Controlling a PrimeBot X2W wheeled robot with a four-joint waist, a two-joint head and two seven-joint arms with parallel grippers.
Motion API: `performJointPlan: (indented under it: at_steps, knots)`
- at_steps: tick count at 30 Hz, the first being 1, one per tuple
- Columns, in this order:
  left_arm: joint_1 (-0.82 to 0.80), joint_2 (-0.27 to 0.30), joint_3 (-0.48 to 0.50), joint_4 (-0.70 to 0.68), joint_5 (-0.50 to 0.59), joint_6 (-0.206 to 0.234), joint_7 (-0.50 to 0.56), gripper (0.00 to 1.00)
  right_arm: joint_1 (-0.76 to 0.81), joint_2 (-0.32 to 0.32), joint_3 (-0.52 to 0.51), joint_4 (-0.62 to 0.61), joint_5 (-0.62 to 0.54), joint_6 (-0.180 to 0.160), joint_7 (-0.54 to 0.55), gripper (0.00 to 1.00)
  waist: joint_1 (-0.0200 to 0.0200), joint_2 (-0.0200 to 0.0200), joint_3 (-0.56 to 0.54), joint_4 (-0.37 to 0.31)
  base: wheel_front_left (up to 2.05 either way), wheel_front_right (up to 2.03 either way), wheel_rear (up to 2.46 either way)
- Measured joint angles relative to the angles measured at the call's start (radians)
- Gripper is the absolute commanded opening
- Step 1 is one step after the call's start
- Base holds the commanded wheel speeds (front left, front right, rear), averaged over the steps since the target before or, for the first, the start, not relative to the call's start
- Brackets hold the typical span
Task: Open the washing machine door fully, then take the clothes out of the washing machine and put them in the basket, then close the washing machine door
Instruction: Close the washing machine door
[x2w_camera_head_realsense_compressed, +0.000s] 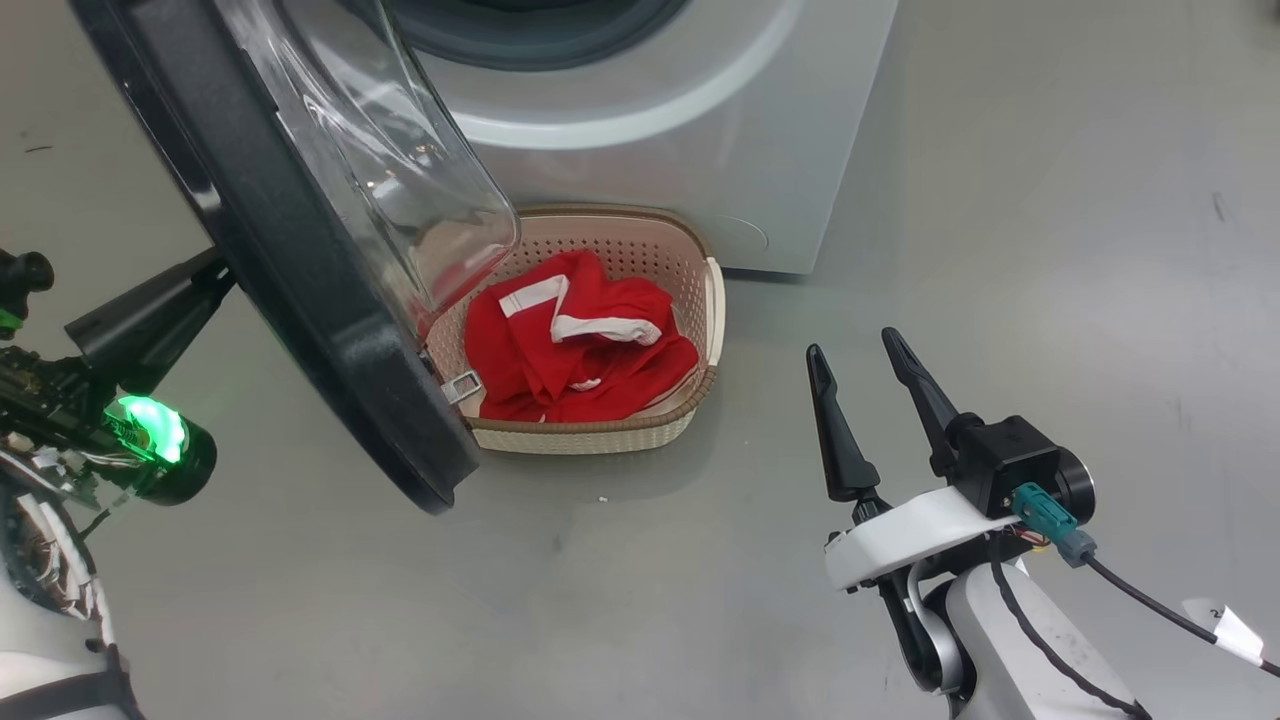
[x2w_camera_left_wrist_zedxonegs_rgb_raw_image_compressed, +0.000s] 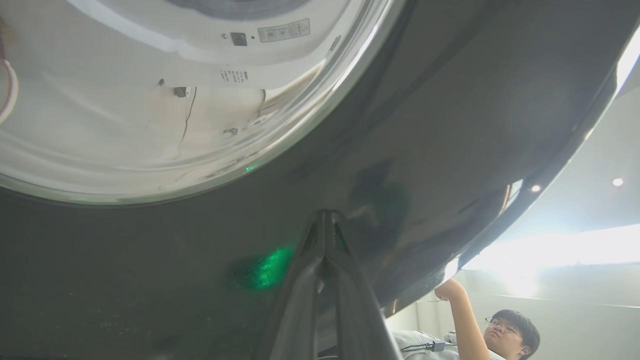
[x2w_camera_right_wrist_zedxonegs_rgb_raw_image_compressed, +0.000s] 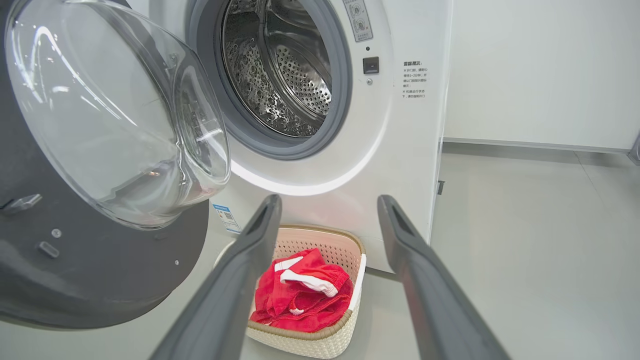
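The door (x2w_camera_head_realsense_compressed: 330, 350) is standing about half open, its glass bowl hanging over the left end of the basket (x2w_camera_head_realsense_compressed: 600, 432) as the head view has it. The clothes (x2w_camera_head_realsense_compressed: 575, 345) are lying bunched inside the basket, on the floor (x2w_camera_head_realsense_compressed: 1000, 250) just in front of the washing machine (x2w_camera_head_realsense_compressed: 700, 130). The part of the drum (x2w_camera_right_wrist_zedxonegs_rgb_raw_image_compressed: 290, 75) that is showing is looking empty, so closing the door is likely the step in hand.

The left claw (x2w_camera_left_wrist_zedxonegs_rgb_raw_image_compressed: 325, 217) is closed on nothing, its fingertips resting against the door's glossy black outer face. The right claw (x2w_camera_head_realsense_compressed: 852, 343) is hanging open and empty, well apart from door and basket.

Three things could be going wrong from here. The closed tips are pressing a slick, curved surface, so they may be skidding sideways instead of driving the door, leaving it ajar. A push that is too gentle may be bringing the door to the seal without the latch catching. The door's lower edge is also passing near the basket's rim; whether it is clearing it cannot be told, and a knock could be shifting the basket. A person (x2w_camera_left_wrist_zedxonegs_rgb_raw_image_compressed: 500, 330) is sitting beyond the door.
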Motion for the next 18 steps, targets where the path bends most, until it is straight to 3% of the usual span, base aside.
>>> performJointPlan:
  at_steps: [18]
  knots:
    - [0.035,-0.007,-0.044,-0.095,-0.033,0.043,-0.096,0.0,-0.002,0.0,0.008,-0.047,0.012,-0.025,0.0,1.0,0.0,0.0,0.05,-0.156,0.0,0.0,0.0]
